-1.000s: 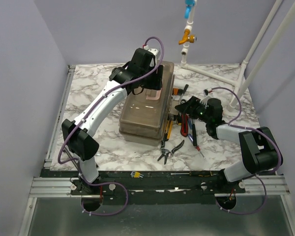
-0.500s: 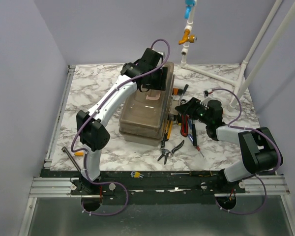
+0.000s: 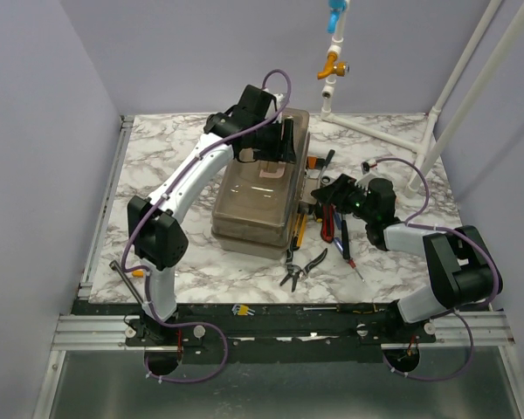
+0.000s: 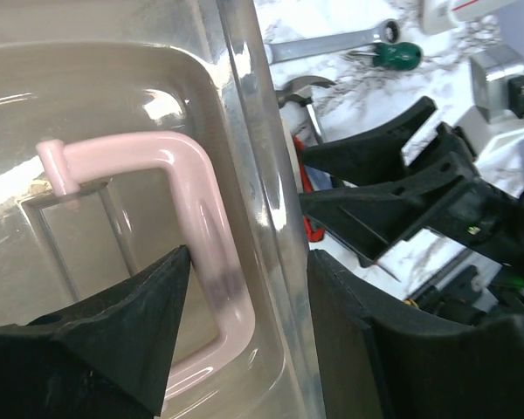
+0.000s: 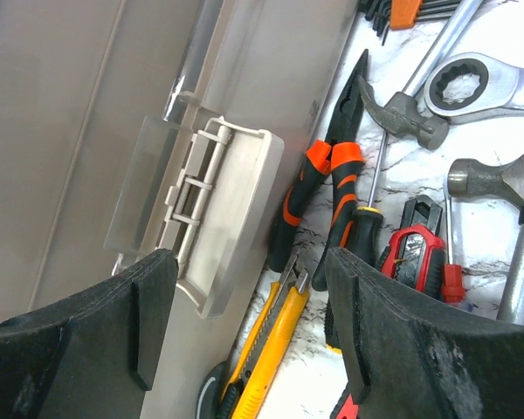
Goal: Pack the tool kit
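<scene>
While the closed toolbox sits in the middle of the bench, the left end effector hangs over the far part of its lid. The right end effector points at its right side, among loose hand tools.

From the left wrist, the fingers are spread wide, with the pink handle between them.

From the right wrist, the fingers stand wide apart, facing the beige latch. Orange-handled pliers, a yellow knife and a hammer lie just right of the box.
</scene>
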